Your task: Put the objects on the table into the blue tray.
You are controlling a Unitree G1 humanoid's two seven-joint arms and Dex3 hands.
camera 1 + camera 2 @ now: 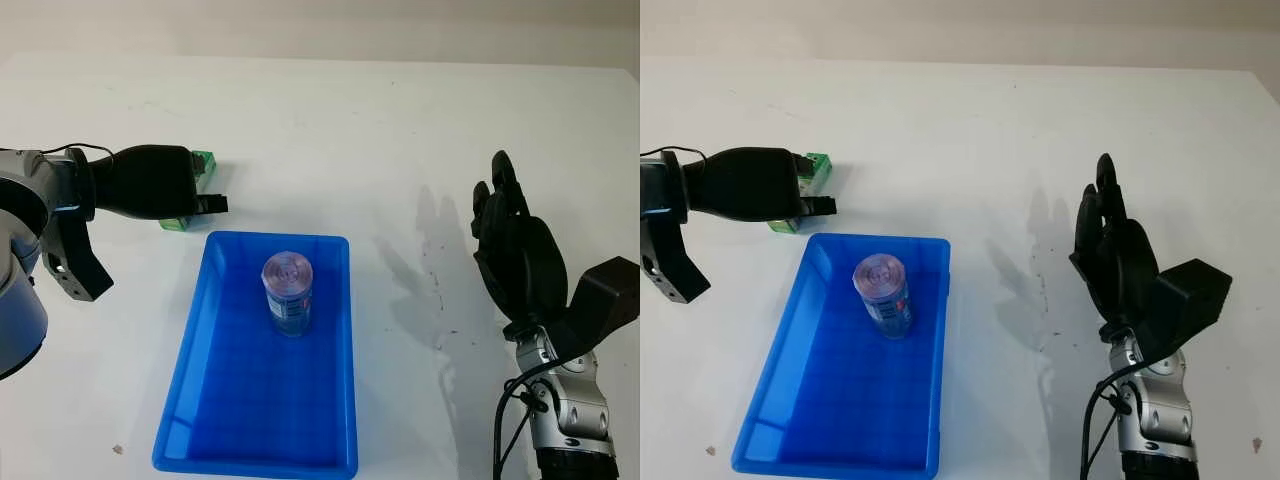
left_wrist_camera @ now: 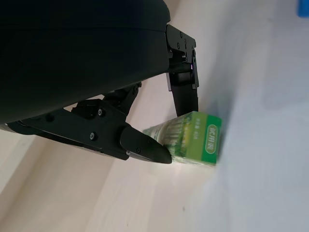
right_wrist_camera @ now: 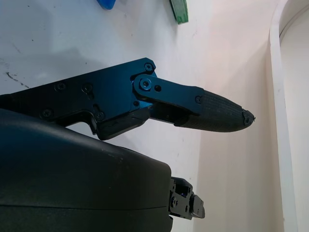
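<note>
Left hand [image 1: 195, 190] over green box [image 1: 203, 160], beside blue tray's [image 1: 190, 330] far edge.

One can [image 1: 287, 291] stands in one blue tray [image 1: 190, 400]; one green carton [image 1: 200, 165] sits at the left hand's [image 1: 165, 185] fingers.

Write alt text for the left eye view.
The left robot hand reaches over a green box on the white table, just beyond the blue tray. A can stands upright in the tray. The right robot hand is raised, open, to the tray's right.
</note>
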